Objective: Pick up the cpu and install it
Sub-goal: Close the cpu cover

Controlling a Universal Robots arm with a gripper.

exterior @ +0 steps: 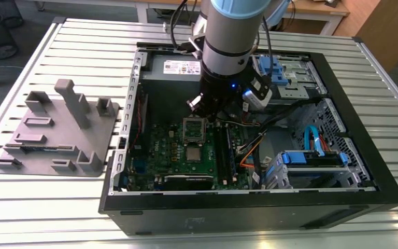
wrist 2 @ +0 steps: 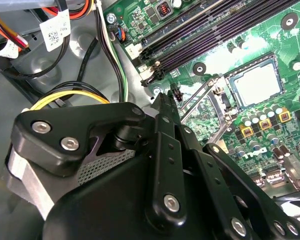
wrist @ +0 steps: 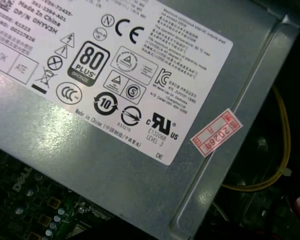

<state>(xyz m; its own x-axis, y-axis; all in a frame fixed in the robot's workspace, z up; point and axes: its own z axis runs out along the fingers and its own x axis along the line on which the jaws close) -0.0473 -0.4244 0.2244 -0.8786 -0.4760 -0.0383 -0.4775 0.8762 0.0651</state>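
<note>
The cpu [exterior: 194, 154] is a small silvery square lying flat in its socket on the green motherboard [exterior: 161, 150], inside the open computer case. In the second wrist view the cpu [wrist 2: 257, 82] sits inside the dark socket rim, and the metal load plate [wrist 2: 210, 102] stands hinged open beside it. In the exterior view that plate is the dark frame [exterior: 194, 129] just behind the chip. My gripper [exterior: 206, 110] hangs over the far end of the open plate, a short way from the cpu. Nothing shows in the black gripper [wrist 2: 164, 100].
A grey plastic tray [exterior: 54, 135] with upright posts lies on the slatted table at the exterior view's left. The power supply [wrist: 140, 100] fills the case's far left corner. Memory slots [wrist 2: 215, 35], cable bundles [wrist 2: 65, 95] and blue drive cages [exterior: 316, 158] crowd the space right of the cpu in the exterior view.
</note>
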